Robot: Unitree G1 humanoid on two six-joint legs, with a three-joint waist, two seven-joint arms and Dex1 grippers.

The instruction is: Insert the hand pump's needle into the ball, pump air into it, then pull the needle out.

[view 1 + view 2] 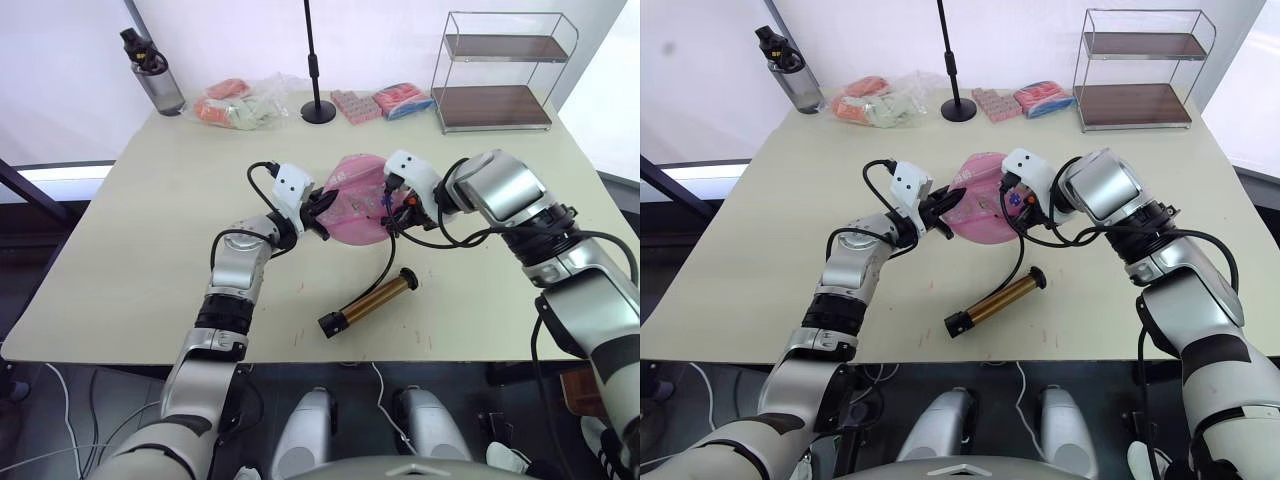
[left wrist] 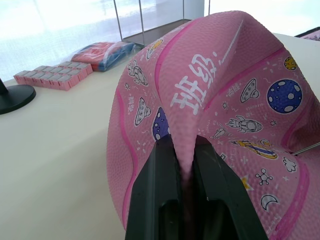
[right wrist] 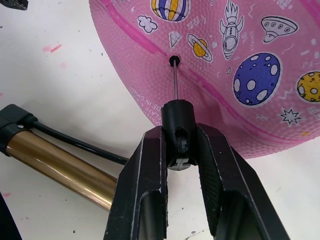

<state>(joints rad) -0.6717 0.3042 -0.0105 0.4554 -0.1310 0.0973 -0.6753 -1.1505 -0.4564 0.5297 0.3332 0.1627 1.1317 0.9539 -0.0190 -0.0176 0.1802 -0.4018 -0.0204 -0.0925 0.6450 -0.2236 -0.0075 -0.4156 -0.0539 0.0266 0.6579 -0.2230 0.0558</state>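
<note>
The pink ball (image 1: pixel 352 212) with cartoon prints is held up, soft and creased, over the table's middle. My left gripper (image 1: pixel 322 212) is shut on a pinched fold of the ball (image 2: pixel 185 150) at its left side. My right gripper (image 1: pixel 392 212) is shut on the black fitting (image 3: pixel 177 131) of the needle (image 3: pixel 175 80). The needle's tip is in the ball's valve hole (image 3: pixel 173 60). The gold hand pump (image 1: pixel 368 303) lies on the table nearer me than the ball, its black hose (image 1: pixel 389 262) running up to the fitting.
A black stand base (image 1: pixel 318 110), pink packets (image 1: pixel 352 105), a red-blue packet (image 1: pixel 403 100) and a bag of snacks (image 1: pixel 240 103) sit at the table's far side. A wire shelf (image 1: pixel 497 75) stands far right, a bottle (image 1: pixel 155 78) far left.
</note>
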